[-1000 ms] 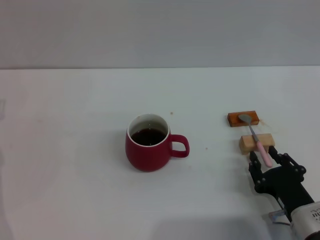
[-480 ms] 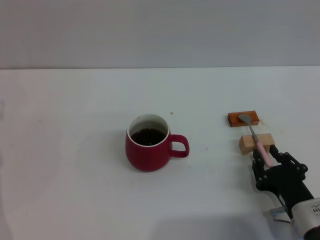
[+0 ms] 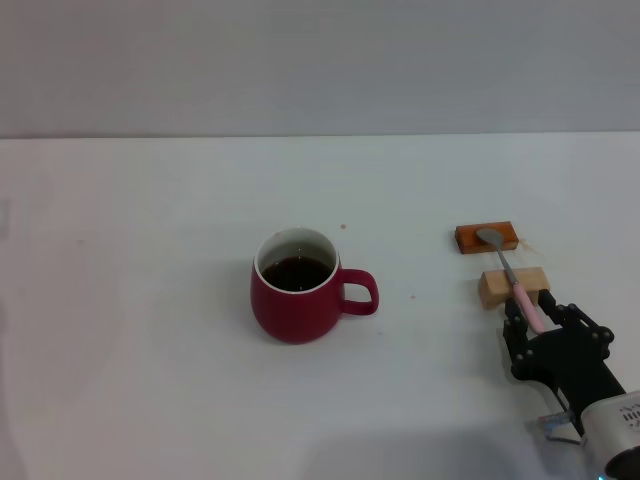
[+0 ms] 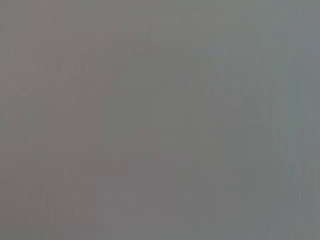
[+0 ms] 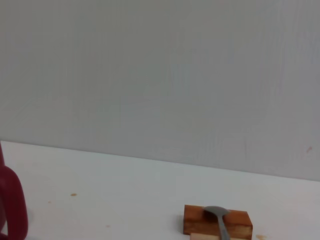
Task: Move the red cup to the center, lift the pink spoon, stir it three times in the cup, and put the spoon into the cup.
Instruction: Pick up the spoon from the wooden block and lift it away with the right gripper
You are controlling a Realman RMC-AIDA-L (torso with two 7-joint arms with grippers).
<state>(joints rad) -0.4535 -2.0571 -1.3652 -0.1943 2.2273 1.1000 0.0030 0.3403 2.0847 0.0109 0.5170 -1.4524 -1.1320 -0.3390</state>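
The red cup (image 3: 293,296) stands upright mid-table with dark liquid inside, its handle pointing right; its handle edge also shows in the right wrist view (image 5: 12,206). The pink spoon (image 3: 525,304) lies to the right, its grey bowl on an orange-brown block (image 3: 470,238) and its neck across a light wooden block (image 3: 492,290). My right gripper (image 3: 541,320) is closed on the spoon at the near right, with its black fingers (image 3: 511,322) on either side of the end of the pink handle. The right wrist view shows the spoon bowl (image 5: 215,211). The left gripper is out of view.
The white tabletop (image 3: 150,250) meets a plain grey wall at the back. The orange-brown block (image 5: 200,223) and a sliver of the wooden block (image 5: 205,237) show in the right wrist view. The left wrist view is a uniform grey.
My right gripper has shifted slightly to the right around the spoon handle's end. The cup, spoon and blocks have not moved.
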